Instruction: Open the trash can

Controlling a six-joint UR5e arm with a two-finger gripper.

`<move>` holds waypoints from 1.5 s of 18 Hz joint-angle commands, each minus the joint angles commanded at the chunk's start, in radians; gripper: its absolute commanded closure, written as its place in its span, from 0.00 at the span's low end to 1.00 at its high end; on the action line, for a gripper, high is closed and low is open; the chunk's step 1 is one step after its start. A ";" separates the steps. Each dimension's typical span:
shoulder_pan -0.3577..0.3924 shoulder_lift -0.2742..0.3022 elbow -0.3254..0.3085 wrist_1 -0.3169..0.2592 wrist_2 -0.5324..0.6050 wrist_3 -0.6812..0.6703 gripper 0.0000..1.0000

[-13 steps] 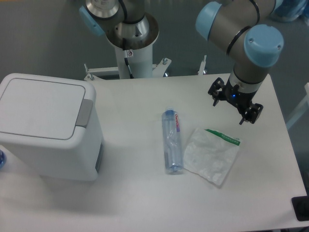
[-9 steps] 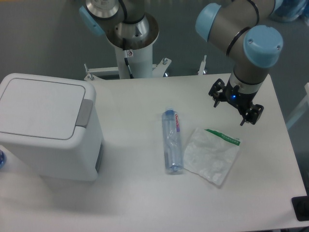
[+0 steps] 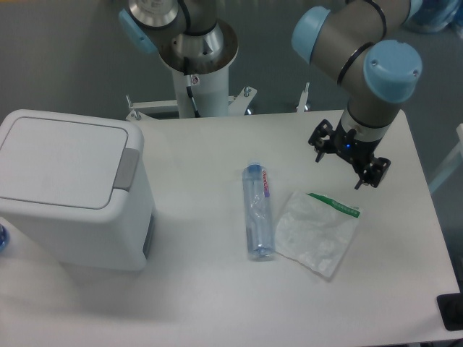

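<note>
Left edge clipping the trash can [image 3: 69, 191], its far-left wall out of frame. Small blue thing [image 3: 2, 237] at that same edge, mostly cut off, too little showing to identify. Top edge slicing off the arm [image 3: 354, 36] above its blue joints. Black object [image 3: 451, 311] at the lower right corner, only partly in frame. Bottle [image 3: 257, 211] label print too small to read. Gripper [image 3: 346, 157] seen from above, fingertips small and dark against the table, inner pads hidden.
</note>
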 joint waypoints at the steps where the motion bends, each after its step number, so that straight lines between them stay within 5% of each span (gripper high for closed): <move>1: -0.021 -0.002 0.008 0.002 0.000 -0.040 0.00; 11: -0.178 0.003 0.068 -0.009 -0.138 -0.353 0.00; 16: -0.205 0.061 0.086 -0.017 -0.284 -0.537 0.00; 22: -0.313 0.098 0.077 -0.020 -0.305 -0.763 0.00; 27: -0.356 0.170 0.069 -0.109 -0.327 -0.806 0.00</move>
